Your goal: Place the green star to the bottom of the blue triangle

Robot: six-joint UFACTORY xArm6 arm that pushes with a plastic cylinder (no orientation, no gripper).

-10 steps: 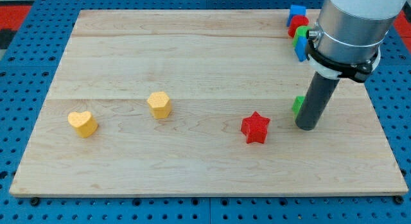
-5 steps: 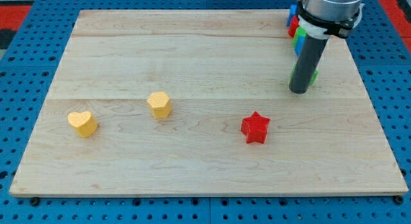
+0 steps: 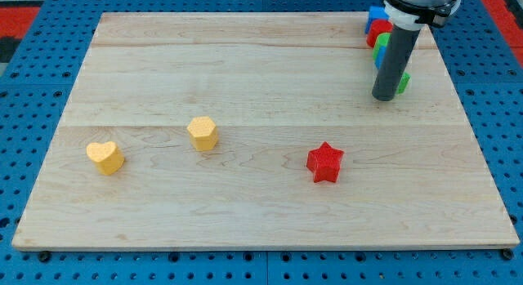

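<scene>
My dark rod comes down at the view's upper right, and my tip [image 3: 383, 97] rests on the board. The green star [image 3: 402, 82] sits right behind the rod, mostly hidden; only its right edge shows, touching the rod. Just above it, a cluster of blocks stands at the board's top right corner: a blue block [image 3: 377, 14], a red block [image 3: 378, 28], a green block [image 3: 381, 42] and a blue piece [image 3: 381, 60] that looks like the blue triangle, partly hidden by the rod.
A red star [image 3: 324, 162] lies at the lower centre-right. A yellow hexagon [image 3: 203, 133] and a yellow heart [image 3: 105, 157] lie on the left half. The board's right edge [image 3: 466, 105] is close to the rod.
My tip has moved toward the view's top over the last second, pushing the green star up with it, closer to the cluster at the top right. The other blocks have not moved.
</scene>
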